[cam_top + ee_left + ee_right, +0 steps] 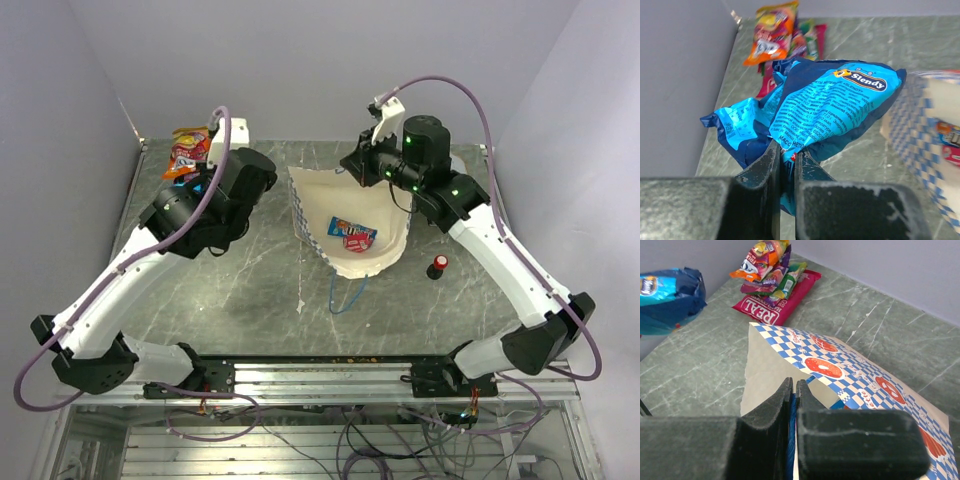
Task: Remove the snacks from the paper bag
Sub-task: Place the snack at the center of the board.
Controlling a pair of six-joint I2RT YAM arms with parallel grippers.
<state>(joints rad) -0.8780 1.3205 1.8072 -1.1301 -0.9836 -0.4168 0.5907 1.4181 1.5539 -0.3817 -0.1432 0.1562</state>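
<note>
Judging from how things lie, the task is taken to be well advanced yet unfinished. A heap of small shiny snack packets, among them an orange packet (771,32) and a flat red packet marked "REAL" (775,310), is already laid on the grey marbled counter (250,290), outside the large blue-and-white checkered paper bag (840,370). A crumpled shiny blue packet (835,105) is pinched at its lower edge in the narrowly shut left claw (786,150) and appears to be carried clear of the counter, so it is counted as out of the bag but not yet put down. Two packets, a blue one and a red one, are seen lying on the cream inside of the bag and are left to be fetched

Relative to the left claw, the heap lies ahead and slightly to the left, while the bag's checkered side is found just to the right. The right claw (794,385) is closed tight on the bag's edge, something blue being gripped within it; cord handle or rim cannot be distinguished. The bag's body spreads ahead of and below that claw
</note>
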